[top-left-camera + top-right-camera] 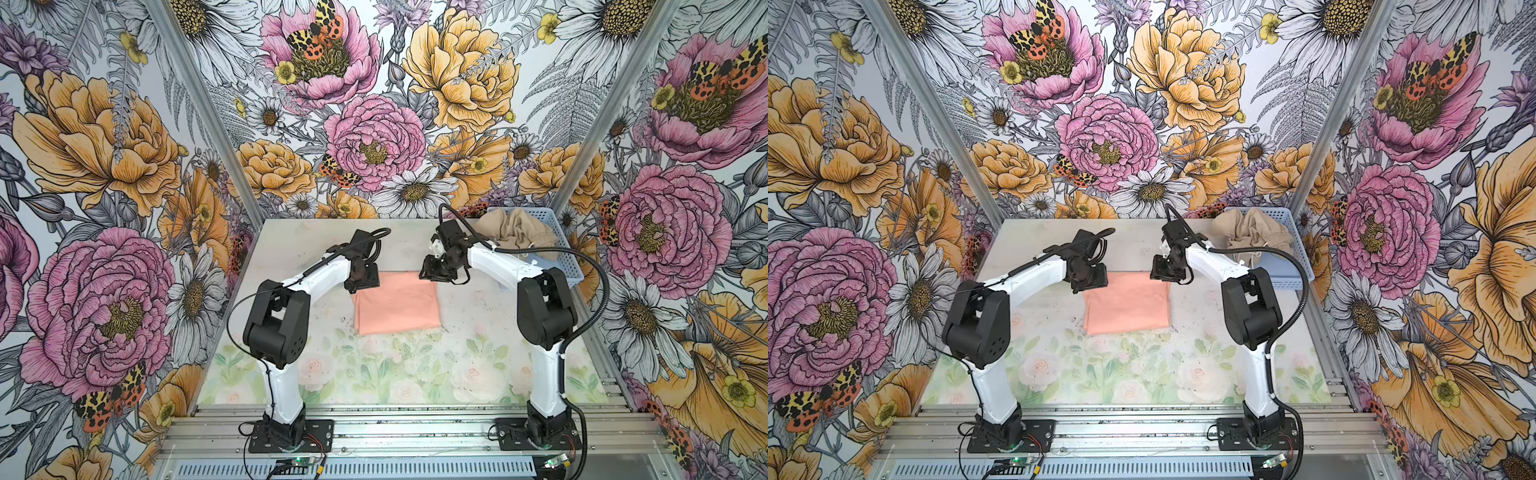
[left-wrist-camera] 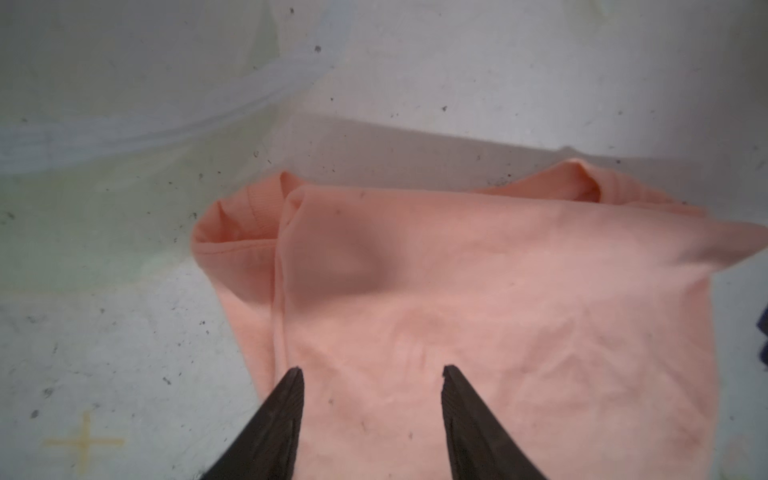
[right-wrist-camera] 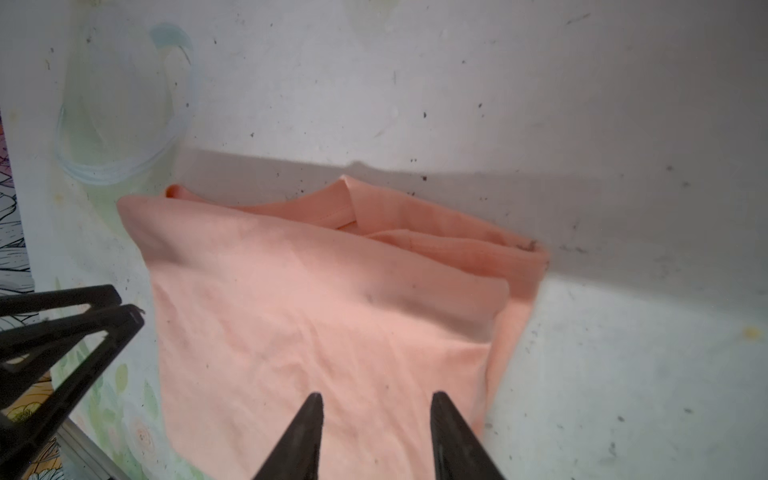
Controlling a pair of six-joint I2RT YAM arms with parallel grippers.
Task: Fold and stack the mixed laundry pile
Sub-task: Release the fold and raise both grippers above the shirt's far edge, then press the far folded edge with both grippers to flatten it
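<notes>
Far corners of salmon T-shirt point(image 1: 397, 301) out of sight
In both top views they lie under the left wrist housing point(image 1: 363, 276) and right wrist housing point(image 1: 436, 268), which also hide the fingertips. In the wrist views, frame edges cut off the shirt and the left gripper point(image 2: 372, 370) and right gripper point(image 3: 376, 395). Beyond the shirt, the right arm point(image 1: 503, 262) and its cable point(image 1: 523, 250) cover part of the beige garment point(image 1: 519, 230) in the basket point(image 1: 567, 257).

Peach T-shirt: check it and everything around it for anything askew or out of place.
The peach T-shirt is folded but untidy: lower layers poke out past the top layer along one side. The beige garment sits crumpled, unfolded, in the blue basket. Dark specks dot the table. Nothing looks damaged.
</notes>
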